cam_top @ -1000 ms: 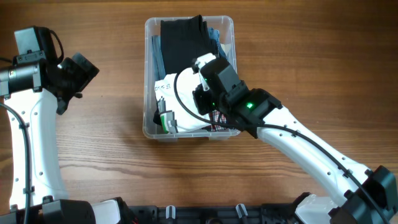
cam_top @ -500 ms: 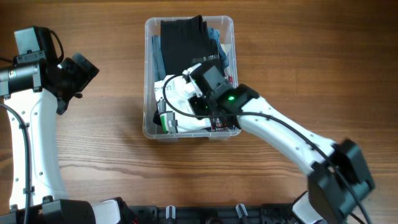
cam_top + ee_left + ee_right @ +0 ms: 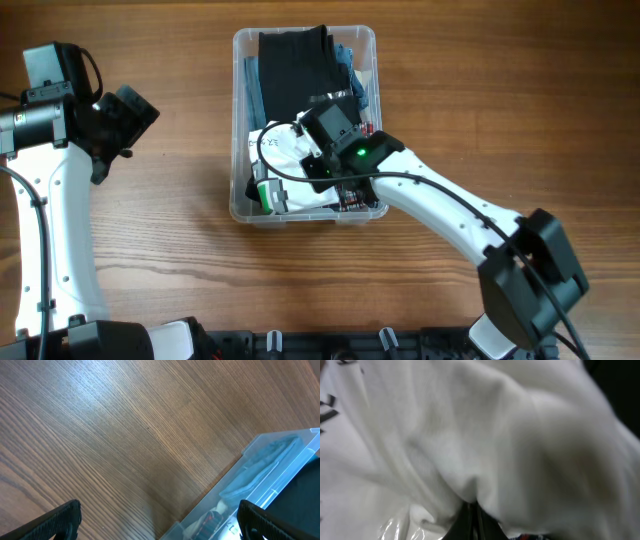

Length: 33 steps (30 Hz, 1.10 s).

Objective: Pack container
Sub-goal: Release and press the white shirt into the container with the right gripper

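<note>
The container (image 3: 241, 120), a clear plastic bin, stands on the wooden table and holds folded clothes. A black garment (image 3: 293, 62) lies at its far end and a white garment (image 3: 290, 172) at its near end. My right gripper (image 3: 310, 152) reaches down into the bin. In the right wrist view its fingers (image 3: 470, 521) are shut, with their tips buried in the white garment (image 3: 450, 435), which fills that view. My left gripper (image 3: 128, 132) hangs over bare table left of the bin. It stands open (image 3: 155, 527) and empty, with the container's corner (image 3: 260, 457) at the right.
Blue cloth (image 3: 352, 72) lies along the bin's right wall. A small green and white item (image 3: 265, 192) sits at its near left corner, and a red patterned piece (image 3: 355, 197) shows under the right arm. Bare wood surrounds the bin.
The right arm has swung further left and deeper into the bin over the white garment, its elbow now bent at the lower right. The left arm has stayed still.
</note>
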Each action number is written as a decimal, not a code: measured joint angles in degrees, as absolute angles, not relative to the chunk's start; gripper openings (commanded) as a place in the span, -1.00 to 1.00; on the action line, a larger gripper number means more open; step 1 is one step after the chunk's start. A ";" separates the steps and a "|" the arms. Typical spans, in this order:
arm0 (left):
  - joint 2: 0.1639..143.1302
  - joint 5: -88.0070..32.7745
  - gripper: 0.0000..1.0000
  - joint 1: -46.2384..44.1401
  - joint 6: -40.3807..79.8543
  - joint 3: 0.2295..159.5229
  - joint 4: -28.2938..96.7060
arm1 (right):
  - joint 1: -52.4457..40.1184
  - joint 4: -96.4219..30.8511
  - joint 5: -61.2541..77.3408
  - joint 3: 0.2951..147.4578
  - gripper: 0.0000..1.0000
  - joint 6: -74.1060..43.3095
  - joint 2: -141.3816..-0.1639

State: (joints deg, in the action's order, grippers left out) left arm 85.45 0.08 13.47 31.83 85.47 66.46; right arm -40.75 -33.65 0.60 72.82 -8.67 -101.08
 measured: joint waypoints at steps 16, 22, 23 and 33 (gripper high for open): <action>85.45 0.08 0.99 13.47 31.86 85.47 66.41 | -40.75 -27.68 -3.90 72.79 -0.91 -8.69 -92.44; 85.45 0.08 0.99 13.47 31.83 85.47 66.43 | -40.73 -25.04 -6.57 72.73 -0.91 -9.26 -100.88; 85.45 0.08 1.00 13.47 31.83 85.47 66.43 | -40.69 -24.45 -7.42 72.73 -0.91 -9.78 -102.43; 85.45 0.08 0.99 13.47 31.83 85.47 66.46 | -40.34 -23.83 -9.15 73.65 -0.91 -12.80 -104.77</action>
